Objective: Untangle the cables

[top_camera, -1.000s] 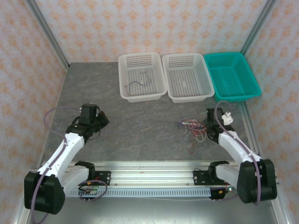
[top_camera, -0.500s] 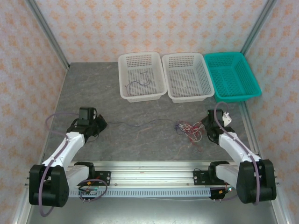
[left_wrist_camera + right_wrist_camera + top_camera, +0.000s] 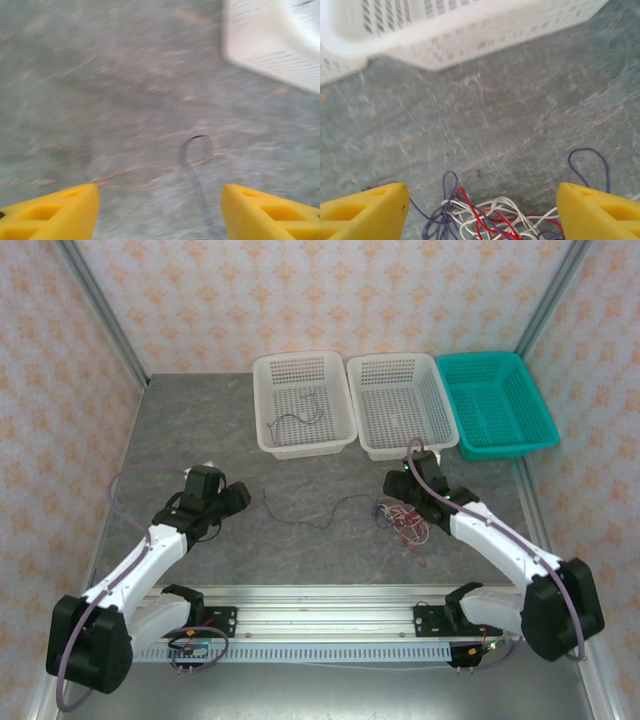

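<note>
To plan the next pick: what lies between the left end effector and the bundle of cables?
In the top view, one thin dark cable lies wavy on the table between the left end effector and the bundle.

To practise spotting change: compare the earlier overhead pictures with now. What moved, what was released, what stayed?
Both let go: the left gripper and right gripper now stand open. The dark cable, earlier taut from the left gripper to the tangle, lies slack and wavy on the table. The right gripper moved left, above the tangle. The baskets stayed put.
</note>
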`<state>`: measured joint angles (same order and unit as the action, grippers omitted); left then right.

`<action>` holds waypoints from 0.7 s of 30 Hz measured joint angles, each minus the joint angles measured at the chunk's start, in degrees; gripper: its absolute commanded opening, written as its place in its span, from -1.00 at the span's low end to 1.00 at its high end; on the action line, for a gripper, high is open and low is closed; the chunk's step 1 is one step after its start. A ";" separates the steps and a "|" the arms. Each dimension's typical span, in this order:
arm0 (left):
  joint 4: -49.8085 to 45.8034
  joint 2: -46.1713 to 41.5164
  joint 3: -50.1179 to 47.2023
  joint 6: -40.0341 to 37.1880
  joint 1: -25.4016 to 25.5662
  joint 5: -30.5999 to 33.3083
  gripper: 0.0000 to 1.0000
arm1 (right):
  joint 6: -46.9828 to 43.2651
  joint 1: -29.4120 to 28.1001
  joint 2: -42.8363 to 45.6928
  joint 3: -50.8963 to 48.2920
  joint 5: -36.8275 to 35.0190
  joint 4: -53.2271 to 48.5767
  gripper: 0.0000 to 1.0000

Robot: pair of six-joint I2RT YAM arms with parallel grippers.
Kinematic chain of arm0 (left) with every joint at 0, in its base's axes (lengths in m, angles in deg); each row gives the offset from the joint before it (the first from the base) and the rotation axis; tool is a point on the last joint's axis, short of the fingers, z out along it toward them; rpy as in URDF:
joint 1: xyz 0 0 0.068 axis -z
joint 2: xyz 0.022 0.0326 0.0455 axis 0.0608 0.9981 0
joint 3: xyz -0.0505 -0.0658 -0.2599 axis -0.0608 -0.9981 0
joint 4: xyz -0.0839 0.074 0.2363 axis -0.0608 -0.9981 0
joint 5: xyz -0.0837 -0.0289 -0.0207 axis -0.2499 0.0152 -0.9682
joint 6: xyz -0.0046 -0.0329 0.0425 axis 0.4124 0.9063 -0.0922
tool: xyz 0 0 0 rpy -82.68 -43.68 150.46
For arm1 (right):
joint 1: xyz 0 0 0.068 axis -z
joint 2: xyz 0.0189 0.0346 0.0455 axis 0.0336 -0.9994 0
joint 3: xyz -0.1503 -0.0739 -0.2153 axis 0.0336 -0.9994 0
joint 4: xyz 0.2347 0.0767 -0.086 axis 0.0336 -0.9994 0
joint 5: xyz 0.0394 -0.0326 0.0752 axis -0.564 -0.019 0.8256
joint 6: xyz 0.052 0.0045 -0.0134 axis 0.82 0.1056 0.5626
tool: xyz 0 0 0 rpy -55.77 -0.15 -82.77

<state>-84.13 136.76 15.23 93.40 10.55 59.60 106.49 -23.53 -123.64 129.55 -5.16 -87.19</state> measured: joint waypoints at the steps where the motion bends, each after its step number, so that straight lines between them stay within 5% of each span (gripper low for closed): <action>1: 1.64 -0.31 0.50 -0.83 2.01 -0.33 0.34 | -0.55 -0.02 -1.70 0.00 0.72 -0.33 0.54; 5: 6.78 2.99 6.36 -8.02 14.62 -1.27 0.39 | -2.27 -0.02 -10.21 0.09 4.44 -1.77 0.48; 9: 10.86 10.51 12.17 -17.77 23.74 -4.11 0.42 | -3.74 -0.13 -15.87 0.52 7.26 -2.60 0.00; 11: 11.76 14.95 13.66 -22.25 25.59 -4.76 0.43 | -4.33 -0.13 -17.05 1.44 8.22 -2.78 -0.29; 16: 12.28 25.57 14.40 -31.45 27.19 -4.59 0.47 | -6.40 -0.28 -17.64 2.05 14.29 -1.88 -0.66; 21: 15.28 31.61 14.40 -39.21 27.19 -6.27 0.50 | -9.16 -1.64 -17.70 2.08 21.27 -1.14 -0.78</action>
<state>-68.85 168.37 29.63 54.19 37.74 53.32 97.33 -25.17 -141.35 131.62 16.10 -88.33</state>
